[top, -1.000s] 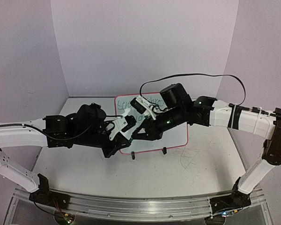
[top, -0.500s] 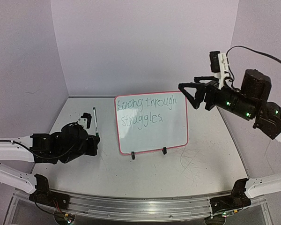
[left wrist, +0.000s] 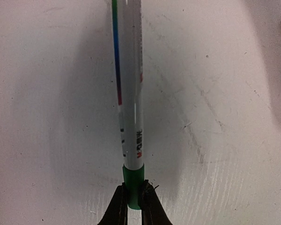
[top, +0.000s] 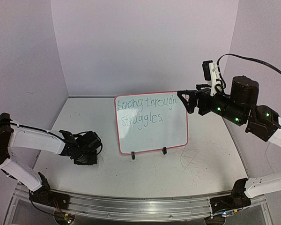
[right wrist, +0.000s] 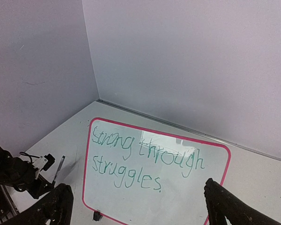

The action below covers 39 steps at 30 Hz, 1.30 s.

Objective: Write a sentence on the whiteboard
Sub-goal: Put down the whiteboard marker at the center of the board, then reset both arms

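**Sentence looks complete, marker held low at left**

From above, the whiteboard [top: 152,136] stands propped on its clip feet, tilted to face the arms, with the sentence [top: 144,109] across its upper half. The right gripper [top: 187,99] hangs raised by the board's far right corner, jaws wide and empty. The left gripper [top: 84,151] sits low at the near left, well apart from the board.

Left wrist: jaws clamped on a marker's [left wrist: 129,93] green end, its barrel over the table [left wrist: 225,140].

Right wrist: both lines read whole, so the writing looks finished.

Soft, even light washes the plain lilac walls [top: 145,42]. The rectangular white board with the pink-red rim [right wrist: 131,201] carries a pale reflected patch near its upper edge, over the green handwriting [right wrist: 126,174]. Left of that board, the white-barrelled green-capped marker [left wrist: 131,93] throws blurred shadows on the scuffed white tabletop [left wrist: 225,140].
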Available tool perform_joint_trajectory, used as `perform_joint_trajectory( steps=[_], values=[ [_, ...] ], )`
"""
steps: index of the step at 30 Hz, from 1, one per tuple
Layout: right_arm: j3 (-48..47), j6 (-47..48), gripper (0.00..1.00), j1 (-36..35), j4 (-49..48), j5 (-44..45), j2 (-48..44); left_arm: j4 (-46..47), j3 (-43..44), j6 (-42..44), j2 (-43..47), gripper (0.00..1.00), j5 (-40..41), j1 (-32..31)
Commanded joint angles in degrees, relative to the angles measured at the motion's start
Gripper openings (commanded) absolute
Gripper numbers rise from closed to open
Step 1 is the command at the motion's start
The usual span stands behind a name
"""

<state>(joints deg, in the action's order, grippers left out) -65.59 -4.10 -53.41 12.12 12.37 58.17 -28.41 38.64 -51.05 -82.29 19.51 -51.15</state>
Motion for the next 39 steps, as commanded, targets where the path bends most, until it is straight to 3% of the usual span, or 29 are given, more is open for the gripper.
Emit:
perform_joint_trajectory(
  steps=[1,8,14,19,23,26,30,35,39],
  values=[
    [1.05,-0.01,0.98,-0.11,-1.22,3.09,-3.52,-0.84,4.06,2.65,-2.67,0.00,-3.78,1.34],
    [2.39,-1.00,0.98,-0.10,-1.31,3.80,-4.74,-1.24,5.42,1.33,-5.21,0.14,-3.86,1.67],
    [2.62,-1.12,0.98,-0.12,-1.40,4.84,-5.97,-2.93,7.08,1.37,-4.35,0.18,-2.79,1.72],
    [2.48,-2.29,0.98,-0.12,-0.35,14.72,-9.03,-11.24,13.16,1.48,3.70,0.30,3.86,1.67],
    [1.20,-1.80,0.98,-0.12,0.09,19.35,-12.16,-12.68,20.63,5.06,15.72,0.44,10.27,1.67],
    [-1.18,-1.07,0.98,-0.12,-0.49,16.75,-13.95,-4.30,26.93,15.52,21.91,0.60,11.38,1.67],
    [-5.46,2.63,0.98,-0.09,-1.17,16.57,-12.58,8.45,33.83,28.95,25.17,0.69,7.78,1.67],
    [-10.36,3.60,0.98,-0.11,-2.17,15.65,-10.82,22.87,38.09,37.81,27.75,0.78,3.23,1.67],
    [-11.42,5.89,0.98,-0.09,-4.47,16.12,-10.16,27.76,41.37,42.39,27.53,0.87,1.70,1.67]
  ],
)
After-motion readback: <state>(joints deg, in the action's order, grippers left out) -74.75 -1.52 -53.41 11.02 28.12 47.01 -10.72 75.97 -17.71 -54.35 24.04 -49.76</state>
